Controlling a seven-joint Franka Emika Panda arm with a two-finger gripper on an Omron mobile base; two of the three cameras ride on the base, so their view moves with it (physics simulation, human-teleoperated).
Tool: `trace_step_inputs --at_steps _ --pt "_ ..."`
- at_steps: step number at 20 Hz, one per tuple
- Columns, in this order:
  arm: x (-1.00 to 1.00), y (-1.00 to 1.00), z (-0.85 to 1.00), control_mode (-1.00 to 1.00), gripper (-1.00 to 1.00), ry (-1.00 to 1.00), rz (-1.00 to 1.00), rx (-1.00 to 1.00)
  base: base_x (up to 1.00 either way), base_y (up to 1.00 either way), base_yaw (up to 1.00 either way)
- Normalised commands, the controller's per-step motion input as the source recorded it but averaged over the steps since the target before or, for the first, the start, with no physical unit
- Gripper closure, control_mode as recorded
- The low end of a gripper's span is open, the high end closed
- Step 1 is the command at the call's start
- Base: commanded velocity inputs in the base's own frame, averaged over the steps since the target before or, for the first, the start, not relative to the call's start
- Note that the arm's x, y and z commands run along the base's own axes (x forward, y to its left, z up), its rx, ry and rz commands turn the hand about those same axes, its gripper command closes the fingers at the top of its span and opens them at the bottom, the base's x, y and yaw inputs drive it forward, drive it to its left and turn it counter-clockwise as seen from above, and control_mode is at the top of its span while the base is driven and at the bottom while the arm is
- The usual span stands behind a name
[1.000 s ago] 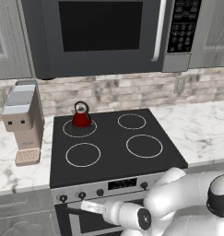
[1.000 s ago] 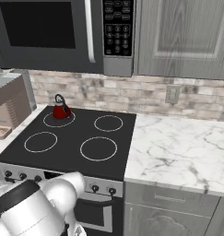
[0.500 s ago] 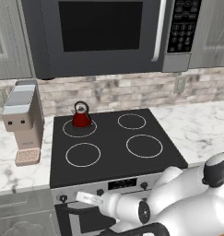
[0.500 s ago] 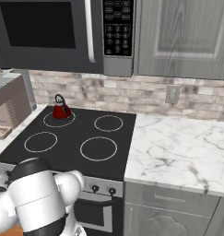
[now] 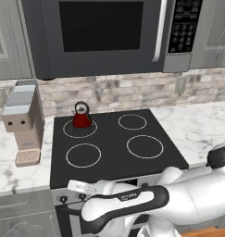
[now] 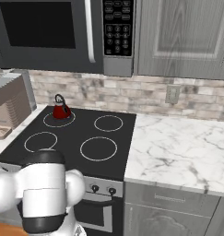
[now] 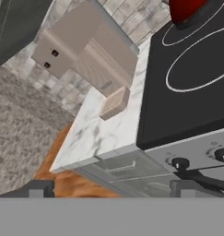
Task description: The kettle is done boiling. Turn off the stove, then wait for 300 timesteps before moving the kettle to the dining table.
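Our gripper (image 7: 111,186) hangs low before the stove (image 5: 114,152), jaws spread wide and holding nothing — in the hand view the small dark knobs (image 7: 179,163) of the silver front panel sit just past the right-hand fingertip, so we judge the coming reach goes that way. The kettle (image 5: 81,116) — small, red, conical, with a dark looped handle — stands upright on the back-left burner, near the beige coffee machine (image 5: 22,121).
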Motion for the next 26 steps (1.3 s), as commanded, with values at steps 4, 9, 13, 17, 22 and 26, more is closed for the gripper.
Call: trace_step_inputs --at_steps 4,9,13,17,22,26 --pt "-0.14 0.08 0.63 -1.0 -1.0 0.0 0.0 -0.03 0.0 0.0 0.0" --pt "-0.11 0.0 0.6 -1.0 -1.0 0.0 0.0 -0.05 0.0 0.0 0.0" --pt "-0.07 0.0 0.5 -1.0 -1.0 0.0 0.0 -0.07 0.0 0.0 0.0" --pt "-0.01 0.0 0.46 -1.0 -1.0 0.0 0.0 -0.1 0.0 0.0 0.0" --pt "0.0 0.0 0.46 -1.0 -1.0 0.0 0.0 -0.11 0.0 0.0 0.0" --pt "0.0 0.0 0.49 -1.0 -1.0 0.0 0.0 -0.11 0.0 0.0 0.0"
